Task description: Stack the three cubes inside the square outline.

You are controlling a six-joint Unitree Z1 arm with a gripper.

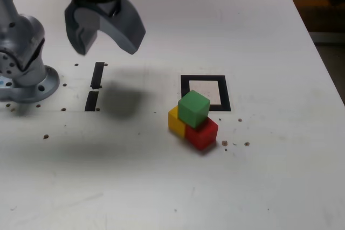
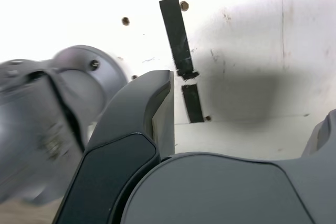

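Robotics lab: white bench (image 1: pixel 259 187) w/ bolted arm base (image 1: pixel 32 82), tape marks (image 1: pixel 95 91).

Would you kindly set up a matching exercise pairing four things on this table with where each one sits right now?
Things:
1. green cube
2. yellow cube
3. square outline
4. tool

Places or states:
A. empty, just behind the cubes
B. open, raised above the tape strips
C. on top of the other two cubes
D. on the table, at the exterior view's left of the red cube

Pairs: 1-C, 2-D, 3-A, 4-B
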